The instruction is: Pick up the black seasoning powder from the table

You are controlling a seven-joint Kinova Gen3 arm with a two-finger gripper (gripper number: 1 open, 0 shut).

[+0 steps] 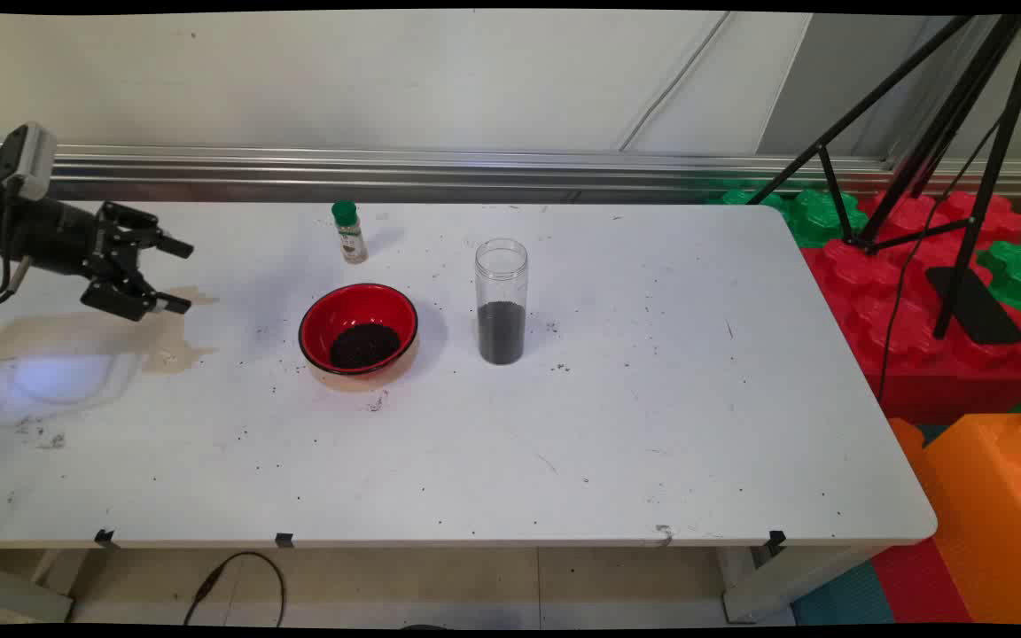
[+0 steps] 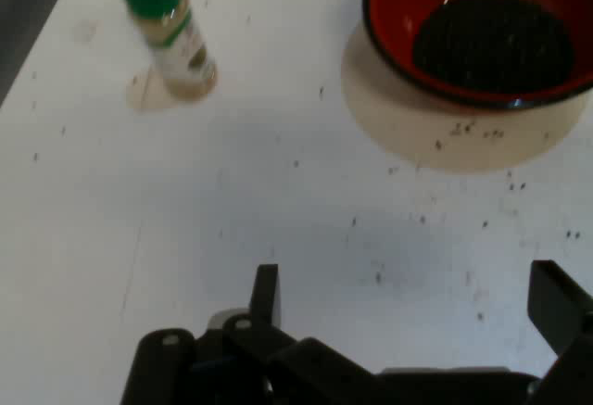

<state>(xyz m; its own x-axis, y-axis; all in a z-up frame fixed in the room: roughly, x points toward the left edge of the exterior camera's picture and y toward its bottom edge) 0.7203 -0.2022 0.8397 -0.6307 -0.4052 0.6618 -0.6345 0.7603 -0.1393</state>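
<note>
A white table [image 1: 652,425], matte and speckled with dark crumbs, is seen carrying three things. A round bowl [image 1: 358,332], glossy red inside with a black rim, is partly filled with a heap of dark granules [image 1: 363,345]. Just right of it a tall clear cylindrical jar [image 1: 502,301] is stood upright, open at the top, its lower part filled with the same dark grains. Behind the bowl, near the table's far edge, a small spice bottle [image 1: 348,232] with a green cap is stood upright, its long axis vertical.

The black gripper [image 1: 165,275] is held above the table's left end, pointed toward the bowl, well apart from it. Its two fingers are spread wide, and nothing is held or touched between them. In the hand view the fingers [image 2: 266,296] are seen rising from the bottom edge over bare tabletop, with the spice bottle [image 2: 167,34] at upper left and the bowl [image 2: 482,34] at upper right.
</note>
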